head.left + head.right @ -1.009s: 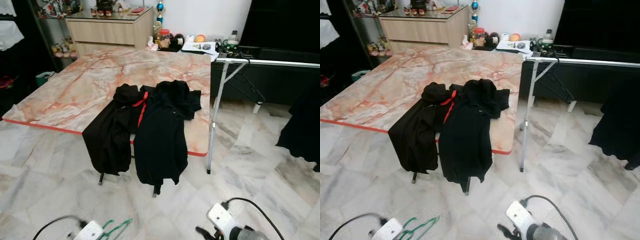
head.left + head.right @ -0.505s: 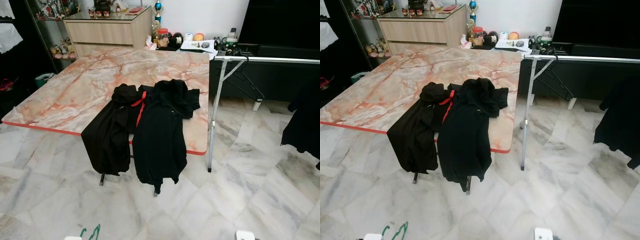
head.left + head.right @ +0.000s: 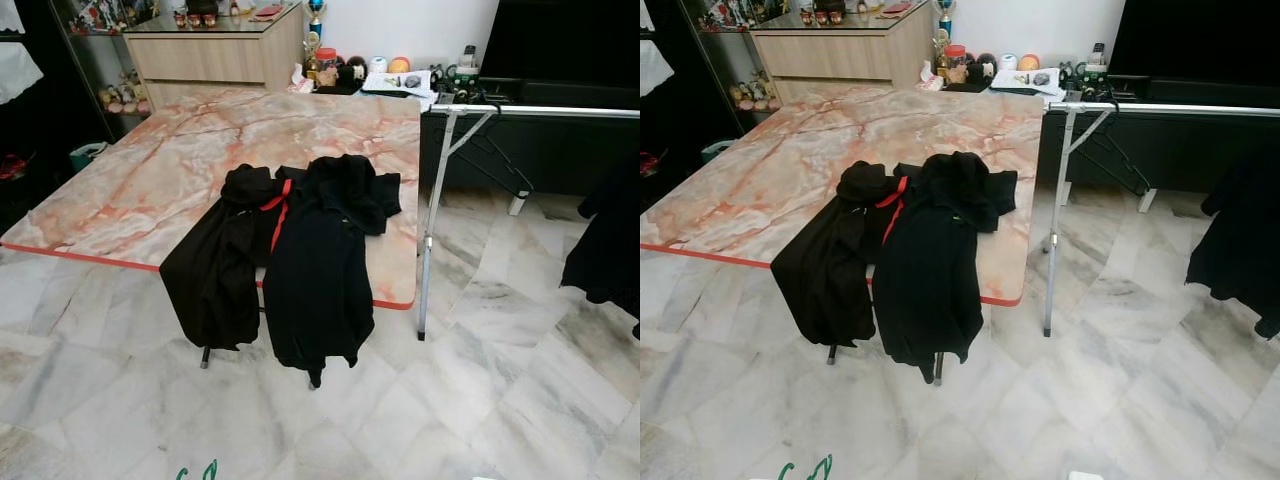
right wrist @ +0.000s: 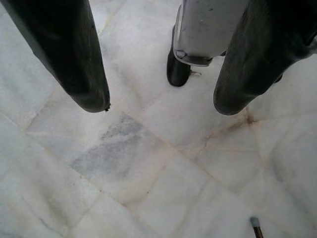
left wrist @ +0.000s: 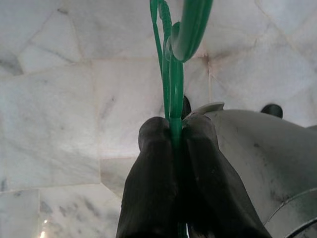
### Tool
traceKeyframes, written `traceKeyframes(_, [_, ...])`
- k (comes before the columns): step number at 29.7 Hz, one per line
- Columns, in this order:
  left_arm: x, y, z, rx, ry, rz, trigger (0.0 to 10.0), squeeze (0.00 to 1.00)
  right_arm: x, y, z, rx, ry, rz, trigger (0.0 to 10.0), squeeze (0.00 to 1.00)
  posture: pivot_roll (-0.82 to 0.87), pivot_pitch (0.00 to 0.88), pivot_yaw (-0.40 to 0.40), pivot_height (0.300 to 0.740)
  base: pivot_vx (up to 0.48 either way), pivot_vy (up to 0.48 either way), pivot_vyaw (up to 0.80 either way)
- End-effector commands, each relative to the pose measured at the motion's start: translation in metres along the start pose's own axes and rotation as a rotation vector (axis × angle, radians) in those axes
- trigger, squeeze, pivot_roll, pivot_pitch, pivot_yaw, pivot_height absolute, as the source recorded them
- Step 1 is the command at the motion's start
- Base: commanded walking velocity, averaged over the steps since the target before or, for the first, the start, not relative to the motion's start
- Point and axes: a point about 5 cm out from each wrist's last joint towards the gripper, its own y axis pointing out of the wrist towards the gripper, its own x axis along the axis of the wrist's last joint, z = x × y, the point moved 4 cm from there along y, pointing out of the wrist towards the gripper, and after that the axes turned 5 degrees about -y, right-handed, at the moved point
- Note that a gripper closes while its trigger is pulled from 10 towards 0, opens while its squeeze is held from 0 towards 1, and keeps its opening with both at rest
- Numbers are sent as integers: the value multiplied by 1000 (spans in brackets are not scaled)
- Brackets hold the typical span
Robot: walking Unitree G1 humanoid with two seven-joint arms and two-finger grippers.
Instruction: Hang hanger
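Two black fingers of the left tool are pressed tight together on a thin green hanger. The hanger's wire runs up from between the fingertips, and its curved hook is cut off at the edge of the left wrist view. In the head views, a small bit of the green hanger pokes up at the bottom edge, low over the white marble floor, and the rest of it is cut off.

The right tool has its two fingers spread wide with nothing between them. It points down at the floor tiles. A silver part with a black foot shows between the fingers, but it is hard to tell what it is.

Ahead stands a worktop with a pink marble look and a red edge. Two black clothes hang over its front edge, and a red strip shows between them. Just beside the worktop on the robot's right is a silver clothes rack with a long rail. A dark hanger hangs from the rail near its pole. Another black garment shows at the far right, cut off by the picture edge
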Motion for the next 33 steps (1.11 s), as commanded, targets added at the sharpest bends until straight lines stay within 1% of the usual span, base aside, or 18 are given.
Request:
traceKeyframes(1, [-2, -1, 4, 12, -17, 7, 10000, 0, -8, -2, 3, 10, 5, 23, 10000, 0, 69, 61, 48, 740, 0, 0, 0])
traceKeyframes(4, [0, -1, 4, 12, -21, 0, 10000, 0, -10, -2, 2, 17, -2, 28, 10000, 0, 68, 54, 46, 740, 0, 0, 0])
traceKeyframes(8, [0, 0, 0, -12, 22, 5, 10000, 0, -11, -2, -1, 22, -13, 38, 10000, 0, 62, 40, 50, 740, 0, -70, 0])
traceKeyframes(13, [0, 0, -2, -17, 29, 7, 10000, 0, -16, -3, -4, 31, -39, 65, 10000, 0, 50, 28, 58, 740, 0, -450, 0])
traceKeyframes(18, [-1, 1, -5, -23, 30, 11, 10000, 0, -18, -3, -8, 18, -24, 76, 10000, 0, 50, 15, 62, 740, 0, -480, 0])
traceKeyframes(22, [-2, 1, -5, -25, 30, 12, 10000, 0, -15, -3, -4, 22, -22, 70, 10000, 0, 48, 9, 63, 740, 0, -480, 0])
traceKeyframes(26, [-3, 0, -6, -33, 32, 15, 10000, 0, -9, 0, 6, 34, -19, 60, 10000, 0, 48, 5, 63, 740, 0, -480, 0])
traceKeyframes(33, [-3, 1, -7, -39, 28, 15, 10000, 0, -9, 0, 9, 39, -24, 62, 10000, 0, 50, 6, 61, 740, 0, -480, 0])
